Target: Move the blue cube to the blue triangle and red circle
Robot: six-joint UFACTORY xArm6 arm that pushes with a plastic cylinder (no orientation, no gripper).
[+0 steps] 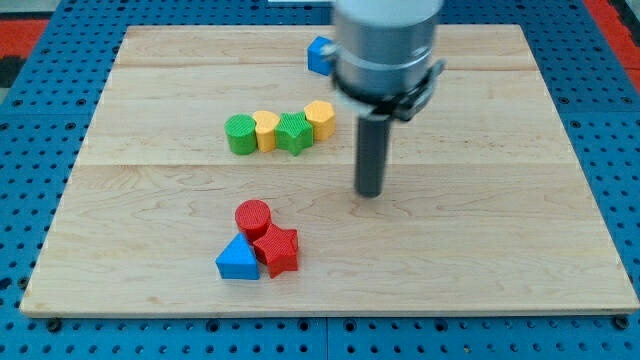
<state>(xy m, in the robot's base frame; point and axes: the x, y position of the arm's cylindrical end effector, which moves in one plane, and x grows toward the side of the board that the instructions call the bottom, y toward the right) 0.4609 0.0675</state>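
Eight blocks are sitting on the table (pixel 560 250). Blue cube (pixel 319 54) is resting at the view's top, well apart from blue triangle (pixel 237 260) and red circle (pixel 253 215). My tip (pixel 371 192) is standing mid-board, touching nothing; no gripper is fitted, pushing only.

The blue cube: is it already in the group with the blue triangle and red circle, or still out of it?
Out. The blue cube sits near the view's top, partly behind the arm; blue triangle and red circle lie near the bottom.

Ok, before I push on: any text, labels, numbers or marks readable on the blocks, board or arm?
None: no text shows on the blue cube, blue triangle, red circle, the other blocks, the board or the arm.
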